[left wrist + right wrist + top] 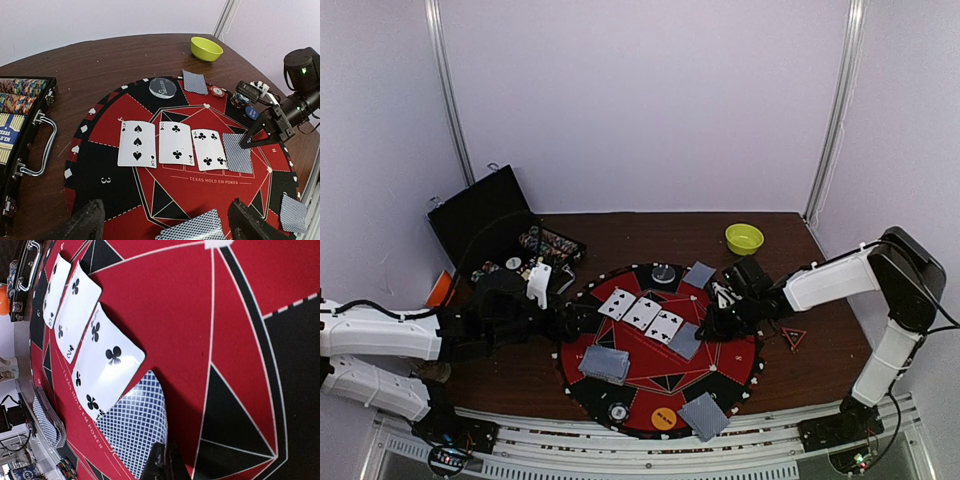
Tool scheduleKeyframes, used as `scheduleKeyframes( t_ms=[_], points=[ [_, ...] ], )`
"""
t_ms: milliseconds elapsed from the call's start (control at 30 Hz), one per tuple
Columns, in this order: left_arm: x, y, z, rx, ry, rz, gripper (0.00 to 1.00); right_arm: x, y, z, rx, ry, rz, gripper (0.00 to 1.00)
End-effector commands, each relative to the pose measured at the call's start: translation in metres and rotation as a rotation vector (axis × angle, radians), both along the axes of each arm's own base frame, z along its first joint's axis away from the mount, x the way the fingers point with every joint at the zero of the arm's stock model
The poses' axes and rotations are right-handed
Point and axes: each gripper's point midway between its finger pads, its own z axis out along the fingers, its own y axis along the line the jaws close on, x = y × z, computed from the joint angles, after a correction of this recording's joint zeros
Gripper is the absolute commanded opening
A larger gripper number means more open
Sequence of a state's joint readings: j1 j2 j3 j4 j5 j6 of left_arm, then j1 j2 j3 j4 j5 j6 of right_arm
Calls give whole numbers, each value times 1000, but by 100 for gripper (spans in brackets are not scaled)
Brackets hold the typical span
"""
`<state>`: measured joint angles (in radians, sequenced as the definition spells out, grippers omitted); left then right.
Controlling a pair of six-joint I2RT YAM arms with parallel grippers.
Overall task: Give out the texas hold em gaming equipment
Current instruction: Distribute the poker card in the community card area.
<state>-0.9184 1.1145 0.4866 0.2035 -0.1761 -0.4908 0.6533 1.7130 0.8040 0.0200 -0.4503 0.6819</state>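
Three face-up cards (642, 313) lie in a row on the round red-and-black mat (730, 362): three of spades (136, 143), two of clubs (175, 143), four of clubs (209, 148). Right of them lies a face-down card (135, 427). My right gripper (166, 465) is shut on its near edge, which curls up off the mat. My left gripper (165, 227) hangs open over the mat's left side, above a fanned face-down pile (195, 227). Chip stacks (240, 100) and a blue disc (252, 112) sit near the right arm. An orange disc (663, 418) lies at the mat's front.
An open black case (495, 225) with chip rows stands at the back left. A lime-green bowl (744, 238) sits at the back right. Face-down cards lie at the mat's far edge (700, 274) and front edge (704, 415). A clear disc (163, 87) rests near the far edge.
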Motion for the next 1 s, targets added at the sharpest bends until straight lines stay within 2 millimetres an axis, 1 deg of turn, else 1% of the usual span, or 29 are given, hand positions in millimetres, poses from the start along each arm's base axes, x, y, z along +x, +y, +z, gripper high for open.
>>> scheduleKeyframes(
  t_ms=[0, 233, 333, 467, 567, 667, 767, 900, 967],
  points=[
    [3, 0, 9, 8, -27, 7, 88, 7, -14, -8, -109, -17, 16, 0],
    [4, 1, 10, 17, -36, 7, 88, 1, -21, -11, -197, 2, 105, 0],
    [4, 1, 11, 23, -39, 7, 88, 3, -22, -11, -217, -1, 117, 0],
    [4, 2, 10, 25, -38, 12, 88, 5, -17, -13, -215, 5, 138, 0],
    [3, 3, 7, 31, -30, 12, 88, 7, -17, -14, -216, 6, 124, 0],
    [1, 3, -1, 52, -4, 8, 88, 9, -14, -12, -198, -4, 103, 0],
    [-3, 2, -14, 86, 42, -15, 88, 14, -18, -8, -219, -27, 81, 13],
    [-11, 5, -31, 123, 104, -32, 89, 23, -20, 9, -249, -88, 79, 30],
    [-15, 8, -38, 133, 128, -36, 89, 28, -24, 18, -309, -125, 79, 36]
  ],
)
